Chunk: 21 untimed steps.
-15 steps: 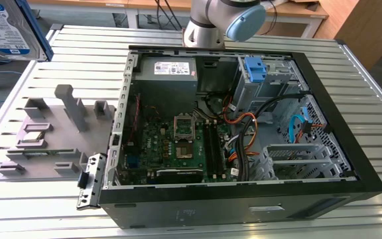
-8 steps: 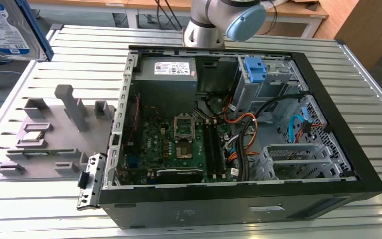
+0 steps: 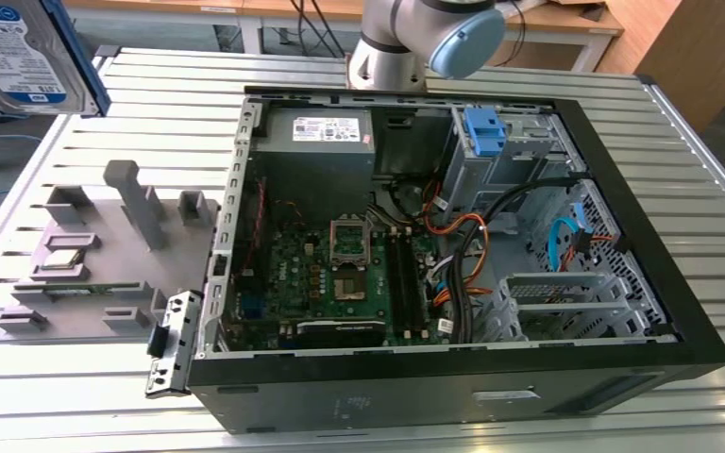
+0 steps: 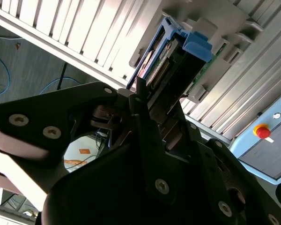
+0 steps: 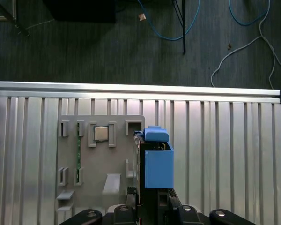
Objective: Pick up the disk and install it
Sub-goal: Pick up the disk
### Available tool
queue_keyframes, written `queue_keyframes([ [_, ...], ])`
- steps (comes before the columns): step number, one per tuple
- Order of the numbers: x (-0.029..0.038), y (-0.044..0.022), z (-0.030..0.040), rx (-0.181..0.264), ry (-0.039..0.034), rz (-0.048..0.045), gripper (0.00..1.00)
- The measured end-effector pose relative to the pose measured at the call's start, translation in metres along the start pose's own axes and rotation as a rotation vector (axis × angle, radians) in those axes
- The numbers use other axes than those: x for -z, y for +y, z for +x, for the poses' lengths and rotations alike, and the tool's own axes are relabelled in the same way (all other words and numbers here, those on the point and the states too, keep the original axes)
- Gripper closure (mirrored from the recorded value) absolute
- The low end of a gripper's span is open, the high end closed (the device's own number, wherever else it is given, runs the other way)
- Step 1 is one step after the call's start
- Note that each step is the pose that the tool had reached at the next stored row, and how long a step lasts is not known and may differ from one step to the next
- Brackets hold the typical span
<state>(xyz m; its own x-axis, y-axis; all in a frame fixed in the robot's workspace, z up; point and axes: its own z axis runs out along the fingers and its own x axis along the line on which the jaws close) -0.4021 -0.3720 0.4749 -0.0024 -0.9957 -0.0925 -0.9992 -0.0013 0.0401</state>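
Observation:
The disk (image 3: 20, 55) hangs high over the exterior view's left end of the table, its white-and-blue label facing out and a blue rail along its edge. In the first wrist view the disk (image 5: 158, 164) appears edge-on with its blue bracket, above the grey fixture plate (image 5: 100, 159). My gripper (image 5: 152, 200) is shut on the disk, one black finger on each flat side. The second wrist view has the same grip (image 4: 152, 101), with the disk (image 4: 171, 56) sticking out past the fingers. The open computer case (image 3: 665, 311) lies to the exterior view's right of the disk.
Inside the case are a motherboard (image 3: 337, 274), a grey power-supply box (image 3: 318, 132), a bare blue bracket (image 3: 482, 130) at the drive bay and loose cables (image 3: 463, 236). The grey fixture plate (image 3: 98, 255) holds small parts. The arm's base (image 3: 395, 47) stands behind the case.

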Motion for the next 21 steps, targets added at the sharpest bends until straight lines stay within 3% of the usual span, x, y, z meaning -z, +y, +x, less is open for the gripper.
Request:
queue_keyframes([
  [21, 0.0016, -0.0387, 0.0004, 0.0, 0.0, -0.0012, 0.65],
])
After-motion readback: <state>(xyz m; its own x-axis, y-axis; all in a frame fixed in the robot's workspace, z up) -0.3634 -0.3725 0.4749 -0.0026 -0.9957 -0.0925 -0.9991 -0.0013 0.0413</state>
